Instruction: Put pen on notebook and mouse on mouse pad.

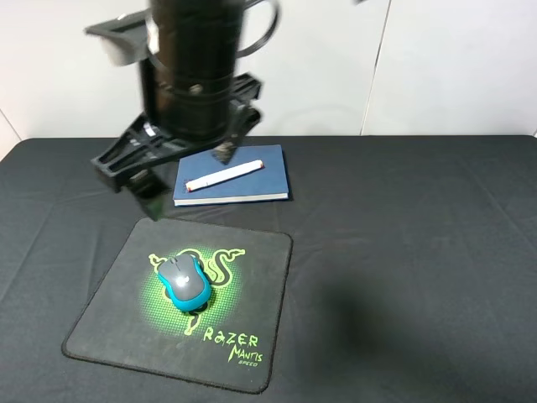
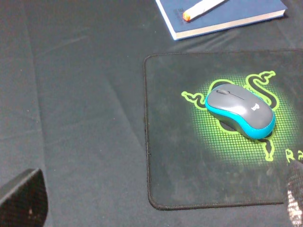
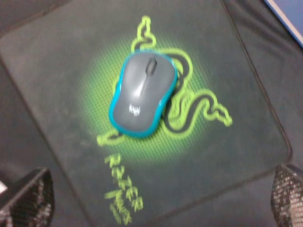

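Observation:
The white pen (image 1: 224, 176) (image 2: 201, 8) lies diagonally on top of the dark blue notebook (image 1: 267, 173) (image 2: 246, 14) at the back of the table. In front of it, the grey and blue mouse (image 1: 183, 281) (image 2: 239, 111) (image 3: 143, 94) rests on the green logo of the black mouse pad (image 1: 252, 285) (image 2: 180, 165) (image 3: 57, 61). My left gripper (image 1: 186, 178) (image 2: 158, 208) hangs open high above the table, near the mouse pad, holding nothing. My right gripper (image 3: 156, 203) is open above the mouse pad, clear of the mouse. The exterior view shows it.
A black cloth (image 1: 419, 252) covers the whole table, with a white wall (image 1: 436, 67) behind it. The right arm's dark body (image 1: 197, 67) blocks the back left of the exterior view. A faint shadow (image 1: 352, 311) lies right of the pad.

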You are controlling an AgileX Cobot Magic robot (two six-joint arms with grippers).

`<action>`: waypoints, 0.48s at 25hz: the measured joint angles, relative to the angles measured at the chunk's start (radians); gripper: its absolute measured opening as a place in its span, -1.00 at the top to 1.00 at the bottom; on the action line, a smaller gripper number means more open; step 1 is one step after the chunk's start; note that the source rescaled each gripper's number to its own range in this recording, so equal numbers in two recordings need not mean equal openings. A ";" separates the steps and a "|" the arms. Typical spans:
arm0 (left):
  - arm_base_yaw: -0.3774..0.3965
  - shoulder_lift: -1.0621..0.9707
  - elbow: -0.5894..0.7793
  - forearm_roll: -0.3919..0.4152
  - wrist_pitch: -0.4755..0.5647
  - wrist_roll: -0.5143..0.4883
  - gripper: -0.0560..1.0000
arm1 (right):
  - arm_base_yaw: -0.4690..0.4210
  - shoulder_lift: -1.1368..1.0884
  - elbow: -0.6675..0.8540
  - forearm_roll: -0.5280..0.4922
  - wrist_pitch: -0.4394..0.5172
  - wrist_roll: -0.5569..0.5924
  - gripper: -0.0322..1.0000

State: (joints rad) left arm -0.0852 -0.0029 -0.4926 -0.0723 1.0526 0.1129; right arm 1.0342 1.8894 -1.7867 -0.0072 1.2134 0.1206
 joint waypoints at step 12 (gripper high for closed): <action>0.000 0.000 0.000 0.000 0.000 0.000 -1.00 | 0.000 -0.401 0.417 0.007 0.002 0.000 -1.00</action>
State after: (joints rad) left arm -0.0852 -0.0029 -0.4926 -0.0723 1.0526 0.1129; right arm 1.0342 1.4887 -1.3698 0.0000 1.2153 0.1206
